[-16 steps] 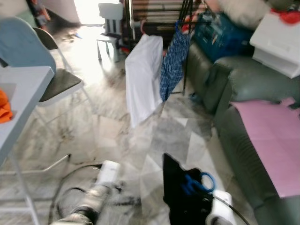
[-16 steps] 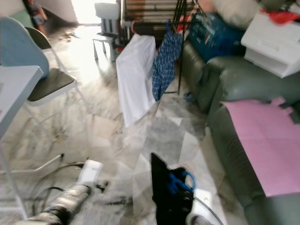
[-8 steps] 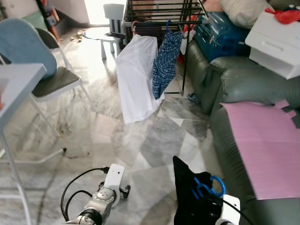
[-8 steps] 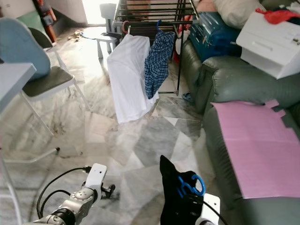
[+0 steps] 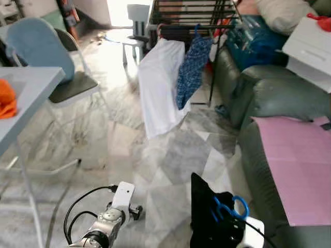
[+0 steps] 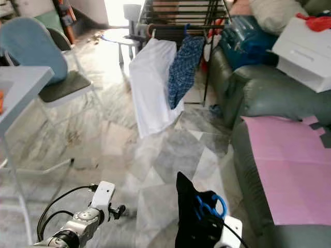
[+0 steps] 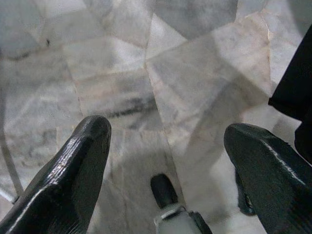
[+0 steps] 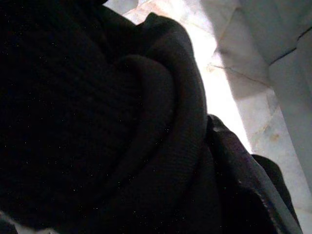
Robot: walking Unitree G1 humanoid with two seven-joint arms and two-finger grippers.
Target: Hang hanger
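Here my right gripper [image 5: 234,223] clasps the blue hanger [image 5: 231,208] draped with a black garment [image 6: 192,217], low beside the green sofa [image 5: 269,98]; my left gripper [image 7: 168,161] hangs spread wide, empty, over marble floor [image 5: 129,139].

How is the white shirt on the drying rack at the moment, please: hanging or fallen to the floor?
Hanging. The white shirt hangs spread from the drying rack rail beside the blue checked garment, its hem close to the marble floor.

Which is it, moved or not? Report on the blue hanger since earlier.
Cannot tell. The blue hanger sits about as near the green sofa as before, which does not settle whether it moved.
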